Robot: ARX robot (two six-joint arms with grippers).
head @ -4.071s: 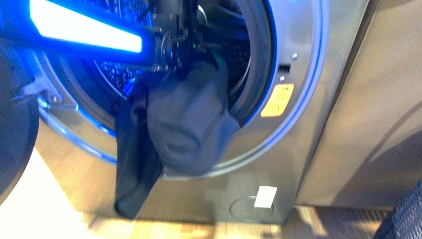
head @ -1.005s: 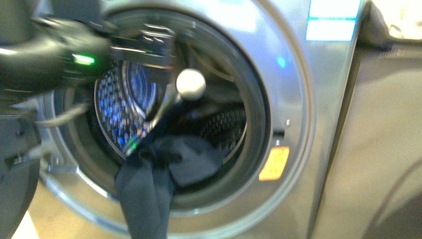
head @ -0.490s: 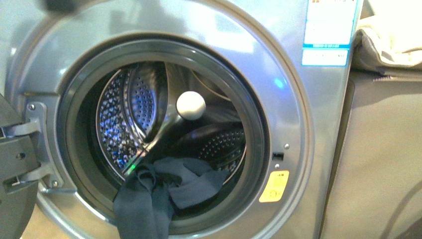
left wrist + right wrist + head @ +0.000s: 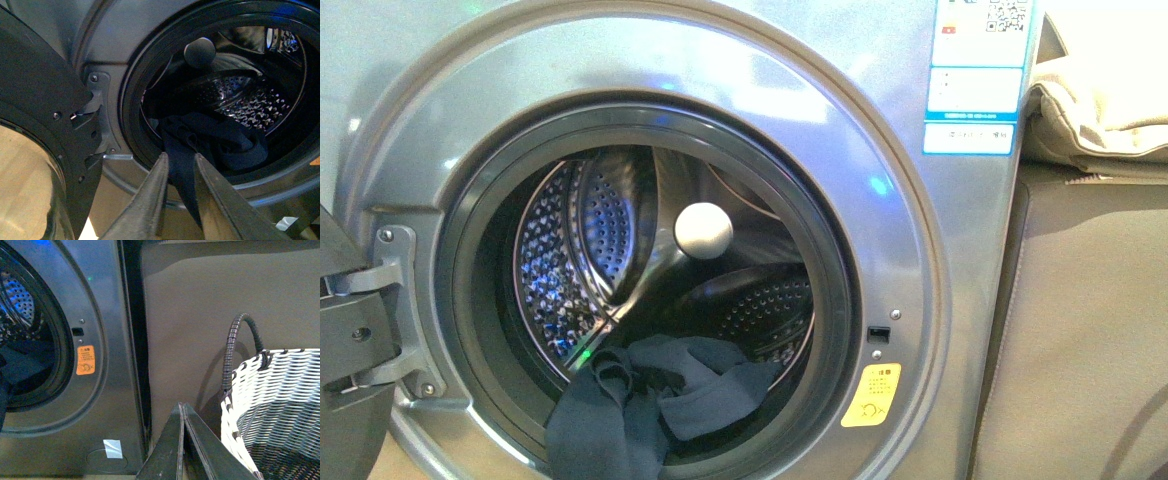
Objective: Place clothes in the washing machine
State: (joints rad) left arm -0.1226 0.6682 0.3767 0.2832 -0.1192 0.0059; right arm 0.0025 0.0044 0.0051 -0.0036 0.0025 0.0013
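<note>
- Draping half over the washing machine (image 4: 880,130) gasket, clothes (image 4: 650,400) not fully inside, needing another push.
- Left gripper (image 4: 179,165) slightly parted, empty, aimed at hanging fabric.
- Right gripper (image 4: 183,412) pressed closed, idle beside wicker basket (image 4: 280,390).

Silver-grey washing machine front (image 4: 880,120): brushed metal, satin sheen. Perforated steel drum (image 4: 570,250): glossy. Black door gasket (image 4: 825,250): matt rubber. Dark navy garment (image 4: 620,410): soft matt cloth. White woven basket (image 4: 272,405): plaited wicker.

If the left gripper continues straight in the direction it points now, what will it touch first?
Most likely the clothes: the left gripper, slightly open and empty, points at the navy fabric draped over the lower rim of the washing machine opening. Depth is unclear, so how soon is hard to judge.
</note>
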